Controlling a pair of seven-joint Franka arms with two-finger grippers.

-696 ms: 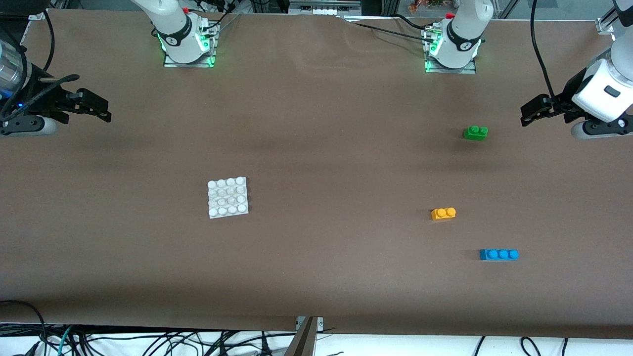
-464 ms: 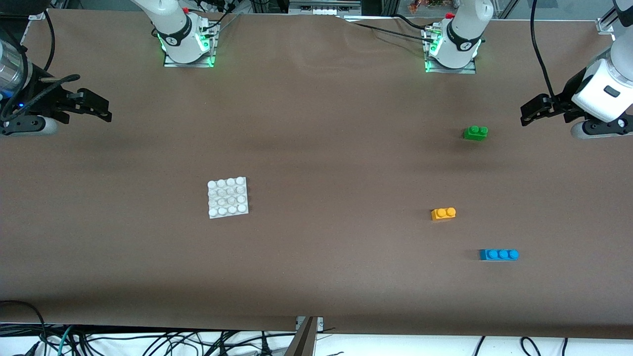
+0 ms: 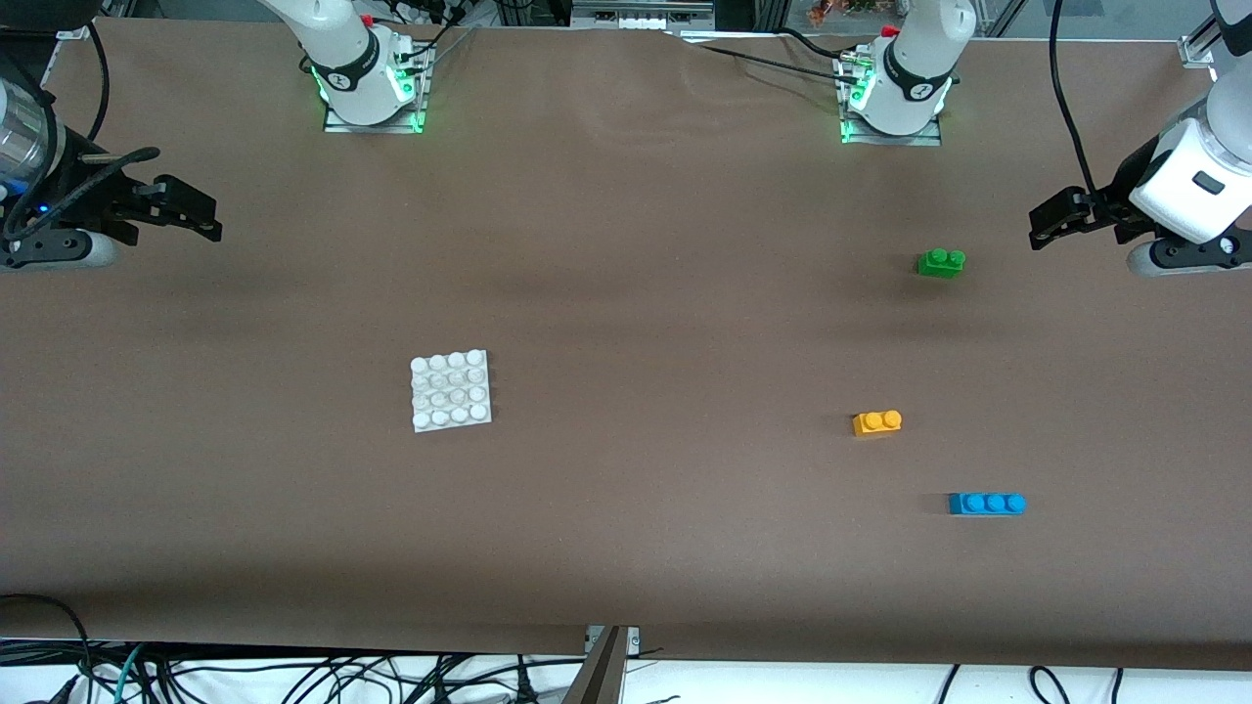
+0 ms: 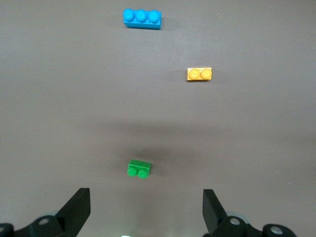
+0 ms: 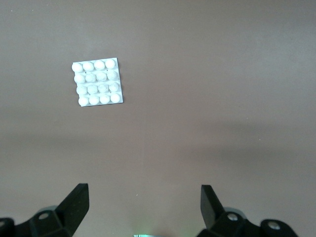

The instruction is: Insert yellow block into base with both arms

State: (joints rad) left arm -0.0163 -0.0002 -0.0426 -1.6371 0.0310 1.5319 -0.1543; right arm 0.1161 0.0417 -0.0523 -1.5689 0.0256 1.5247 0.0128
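The yellow block (image 3: 877, 422) lies on the table toward the left arm's end, studs up; the left wrist view shows the same yellow block (image 4: 199, 74). The base (image 3: 450, 391), a white studded plate, lies flat toward the right arm's end, and the base (image 5: 97, 82) is also in the right wrist view. My left gripper (image 3: 1042, 227) hangs open and holding nothing over the table edge at its own end, beside the green brick; the left gripper (image 4: 146, 197) has wide-spread jaws. My right gripper (image 3: 201, 220) hangs open at its own end, and the right gripper (image 5: 143, 191) holds nothing.
A green two-stud brick (image 3: 941, 262) lies farther from the front camera than the yellow block, and shows as a green brick (image 4: 139, 169) in the left wrist view. A blue three-stud brick (image 3: 987, 503) lies nearer to that camera. Brown table covering (image 3: 665, 293) spreads between base and bricks.
Both wrists have shifted only very slightly. The bricks and the base have not moved, and both grippers stay open.
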